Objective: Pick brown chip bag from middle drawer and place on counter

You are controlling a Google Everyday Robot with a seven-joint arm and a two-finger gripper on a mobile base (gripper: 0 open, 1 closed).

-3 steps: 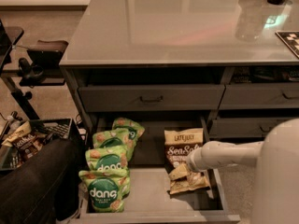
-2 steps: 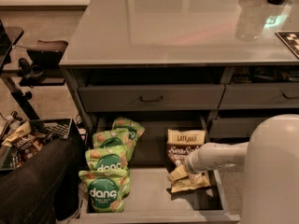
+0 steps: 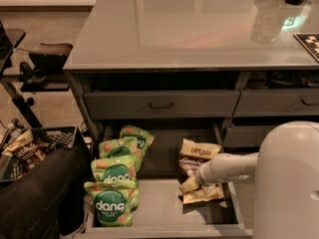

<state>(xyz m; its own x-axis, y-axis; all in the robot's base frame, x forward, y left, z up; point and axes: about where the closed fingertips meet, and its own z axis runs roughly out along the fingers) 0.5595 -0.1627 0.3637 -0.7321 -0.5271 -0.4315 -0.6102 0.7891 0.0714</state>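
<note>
The brown chip bag (image 3: pixel 195 157) lies in the right part of the open middle drawer (image 3: pixel 159 206), its cream top band toward the back and its lower end crumpled. My gripper (image 3: pixel 193 182) reaches in from the right on a white arm (image 3: pixel 227 167) and sits on the bag's lower half, touching it. The gripper's tip is buried in the bag's folds. The glossy grey counter (image 3: pixel 189 24) spreads above the drawers.
Several green "dang" bags (image 3: pixel 117 176) fill the drawer's left side. A narrower drawer (image 3: pixel 162 103) above is shut. My white body (image 3: pixel 289 183) blocks the lower right. A tray of snacks (image 3: pixel 25 148) and dark gear sit at the left. Objects stand on the counter's far right.
My white body has come further into view at the right, and the arm has shifted slightly over the brown chip bag. The bag has barely moved.
</note>
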